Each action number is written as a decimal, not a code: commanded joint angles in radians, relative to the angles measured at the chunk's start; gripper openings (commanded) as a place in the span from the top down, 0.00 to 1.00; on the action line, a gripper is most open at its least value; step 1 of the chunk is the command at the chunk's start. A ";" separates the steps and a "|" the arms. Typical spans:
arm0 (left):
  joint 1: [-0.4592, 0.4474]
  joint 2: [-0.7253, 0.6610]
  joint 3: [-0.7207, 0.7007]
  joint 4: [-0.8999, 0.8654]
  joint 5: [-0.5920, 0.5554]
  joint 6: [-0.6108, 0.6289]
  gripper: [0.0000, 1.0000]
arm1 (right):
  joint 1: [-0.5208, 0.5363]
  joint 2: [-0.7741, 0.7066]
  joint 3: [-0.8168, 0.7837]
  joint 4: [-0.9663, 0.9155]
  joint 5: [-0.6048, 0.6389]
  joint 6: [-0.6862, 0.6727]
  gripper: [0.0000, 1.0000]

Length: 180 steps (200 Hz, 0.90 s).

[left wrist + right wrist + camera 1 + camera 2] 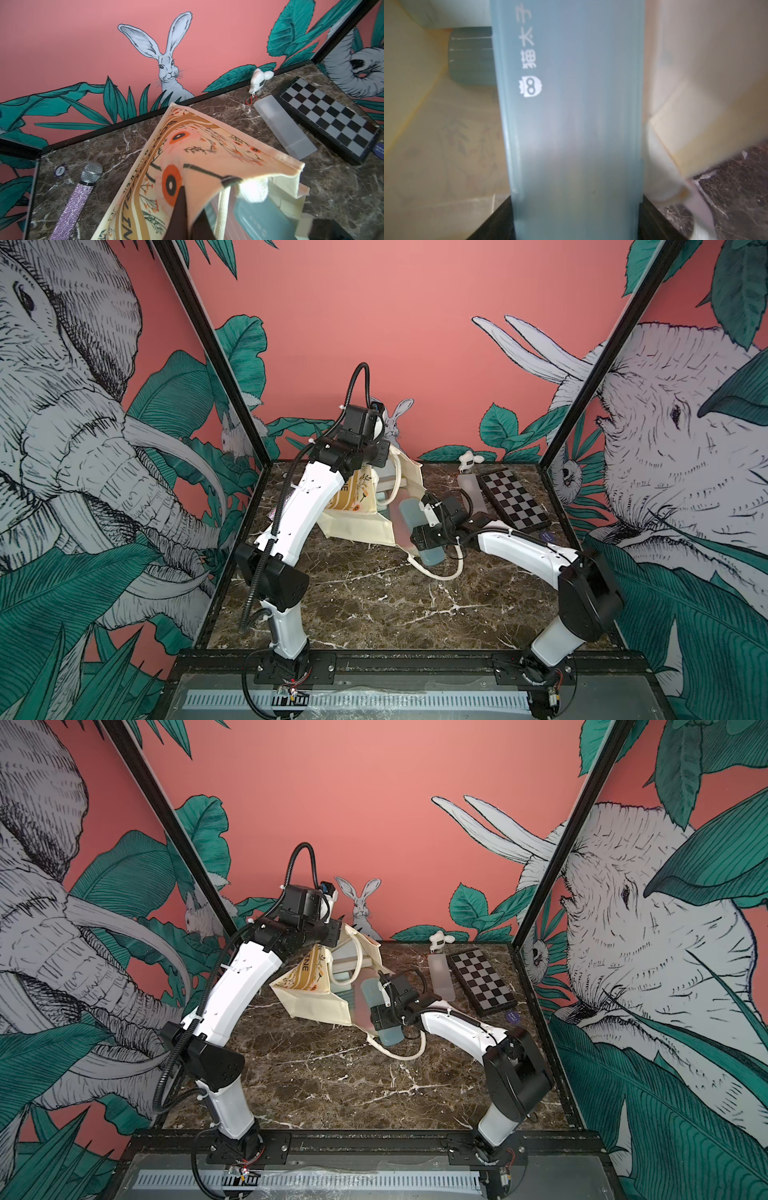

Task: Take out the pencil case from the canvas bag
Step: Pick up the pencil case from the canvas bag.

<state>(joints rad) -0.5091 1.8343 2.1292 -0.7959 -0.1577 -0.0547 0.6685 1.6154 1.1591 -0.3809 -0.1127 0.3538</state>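
Roughly halfway, I judged: the pencil case (571,124), a frosted blue-grey box, was in my right hand (420,533), whose jaws were clamped across its width close to its near end, but its far end was not yet clear of the mouth of the canvas bag (357,526). The bag lay slumped at the far middle of the surface (374,614), its mouth turned toward the near right, one handle loop (442,572) trailing on the marble beneath the case. My left hand (190,216) was pinched shut on the bag's upper edge, lifting it so the mouth gaped. What was left was to draw the case clear of the cloth and set it down. My left arm arched high from the near left to the bag's far side; my right arm reached in low from the right, forearm nearly level.
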 commanded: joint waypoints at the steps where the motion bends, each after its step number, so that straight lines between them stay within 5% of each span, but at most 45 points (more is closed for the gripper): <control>1: 0.005 -0.025 0.075 0.049 -0.092 0.015 1.00 | -0.006 -0.092 -0.028 0.011 -0.007 -0.055 0.27; 86: 0.067 -0.148 -0.066 0.023 -0.093 -0.037 1.00 | -0.088 -0.236 -0.080 -0.015 0.131 -0.020 0.29; 180: 0.166 -0.362 -0.278 -0.008 -0.093 -0.109 1.00 | -0.215 0.184 0.320 -0.211 0.214 0.040 0.28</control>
<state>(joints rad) -0.3565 1.5517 1.8576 -0.8749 -0.2443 -0.1349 0.4599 1.7138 1.3621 -0.5190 0.0471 0.3794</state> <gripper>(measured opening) 0.053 0.765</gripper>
